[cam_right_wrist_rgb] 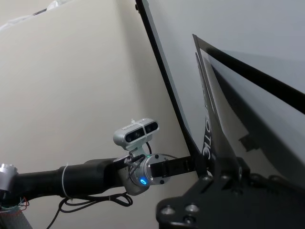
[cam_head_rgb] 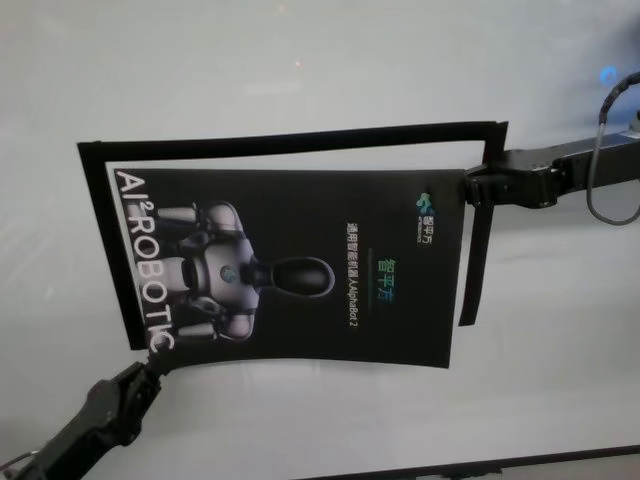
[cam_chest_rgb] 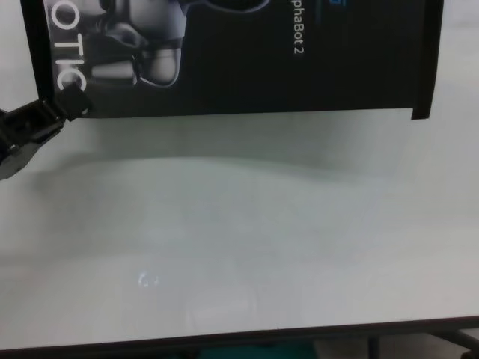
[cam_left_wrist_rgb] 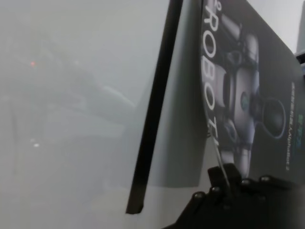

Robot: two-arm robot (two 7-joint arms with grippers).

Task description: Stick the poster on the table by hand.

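Observation:
The poster [cam_head_rgb: 300, 200], a black glossy sheet with a grey-white robot picture and white "ROBOTIC" lettering, hangs slightly bowed just over the pale table [cam_head_rgb: 300, 70]. My left gripper [cam_head_rgb: 152, 365] is shut on its near left corner by the "TIC" letters, also visible in the chest view [cam_chest_rgb: 63, 103] and the left wrist view [cam_left_wrist_rgb: 224, 186]. My right gripper [cam_head_rgb: 470, 188] is shut on the far right corner; its wrist view shows the poster [cam_right_wrist_rgb: 209, 119] edge-on above the gripper [cam_right_wrist_rgb: 224, 167]. A soft shadow lies on the table [cam_chest_rgb: 239, 224] under the poster [cam_chest_rgb: 299, 75].
Narrow black strips run along the poster's far side [cam_head_rgb: 300, 138] and hang down at its right [cam_head_rgb: 475, 260]; one shows in the left wrist view [cam_left_wrist_rgb: 152, 109]. The table's dark front edge [cam_chest_rgb: 224, 338] is close. A cable loop [cam_head_rgb: 600, 180] hangs from my right arm.

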